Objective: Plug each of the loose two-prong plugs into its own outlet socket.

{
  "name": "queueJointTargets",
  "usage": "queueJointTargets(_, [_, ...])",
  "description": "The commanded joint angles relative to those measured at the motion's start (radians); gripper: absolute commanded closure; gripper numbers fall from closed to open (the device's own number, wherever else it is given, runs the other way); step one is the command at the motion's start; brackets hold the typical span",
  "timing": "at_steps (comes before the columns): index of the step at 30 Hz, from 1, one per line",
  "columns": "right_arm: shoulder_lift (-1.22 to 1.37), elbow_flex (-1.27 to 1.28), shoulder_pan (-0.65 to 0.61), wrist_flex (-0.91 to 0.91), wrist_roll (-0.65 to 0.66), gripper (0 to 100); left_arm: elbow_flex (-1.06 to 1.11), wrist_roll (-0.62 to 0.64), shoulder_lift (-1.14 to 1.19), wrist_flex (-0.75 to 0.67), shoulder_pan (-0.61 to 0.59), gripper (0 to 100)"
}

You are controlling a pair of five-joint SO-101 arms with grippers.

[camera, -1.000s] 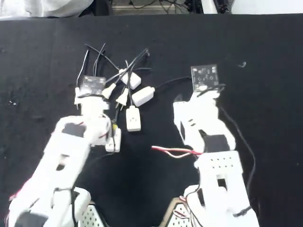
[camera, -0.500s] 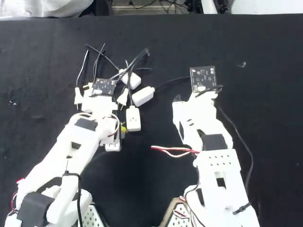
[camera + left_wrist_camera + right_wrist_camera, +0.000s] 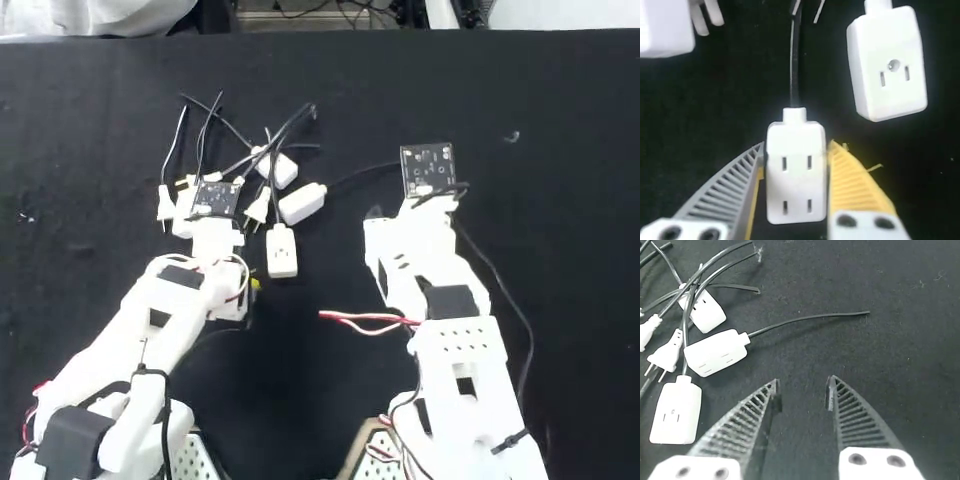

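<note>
1. Nearest me, the left gripper (image 3: pixel 796 147) sits low over the black cloth-covered counter (image 3: pixel 560 250). Its grey and yellow ribbed fingers (image 3: pixel 850 180) are clamped on the sides of a small white double outlet socket (image 3: pixel 795 175), and a black cord runs away from the socket's far end.
2. Just beyond the held one, and apart from it, a white rectangular grounded outlet socket (image 3: pixel 282 250) lies face up.
3. Across from it, the right gripper (image 3: pixel 803 383) is over bare counter, its ribbed fingers spread apart with nothing between them.
4. Farther out lies a flat white multi-slot outlet socket (image 3: pixel 300 203). Its thin black cable (image 3: pixel 810 317) trails off in front of the right gripper.
5. Just beside that socket, a white two-prong plug (image 3: pixel 258 210) lies loose with its prongs pointing back toward the arms. A second white plug (image 3: pixel 165 205) lies on the counter at the left arm's outer side.
6. Farthest off, a small white rounded outlet socket (image 3: pixel 280 168) sits among a tangle of black cords (image 3: pixel 200 120).
</note>
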Motion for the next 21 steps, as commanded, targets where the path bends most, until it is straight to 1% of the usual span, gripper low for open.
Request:
queueJointTargets(1, [0.001,-0.007,0.009,-0.021,-0.003,84.0,-0.008,-0.026,-0.011,0.031,-0.041,97])
queueJointTargets(3, [0.001,-0.005,0.009,-0.021,-0.003,84.0,-0.025,-0.055,-0.014,0.086,-0.082,96])
queueJointTargets(5, [0.001,-0.005,0.009,-0.021,-0.003,84.0,-0.068,-0.064,-0.014,0.143,-0.153,97])
queueJointTargets(8, [0.001,-0.005,0.009,-0.023,-0.003,84.0,-0.159,-0.064,-0.014,0.224,-0.272,97])
queueJointTargets(10, [0.001,-0.005,0.009,-0.023,-0.003,84.0,-0.232,-0.075,-0.014,0.304,-0.321,97])
queueJointTargets(13, [0.001,-0.005,0.009,-0.023,-0.003,84.0,-0.334,-0.155,-0.014,0.474,-0.329,97])
queueJointTargets(17, [0.001,-0.005,0.009,-0.025,-0.003,84.0,-0.440,-0.279,-0.014,0.712,-0.289,97])
queueJointTargets(19, [0.001,-0.005,0.009,-0.025,-0.003,84.0,-0.481,-0.338,-0.014,0.793,-0.280,97])
queueJointTargets(21, [0.002,-0.005,0.009,-0.025,-0.003,84.0,-0.522,-0.394,-0.014,0.842,-0.288,97])
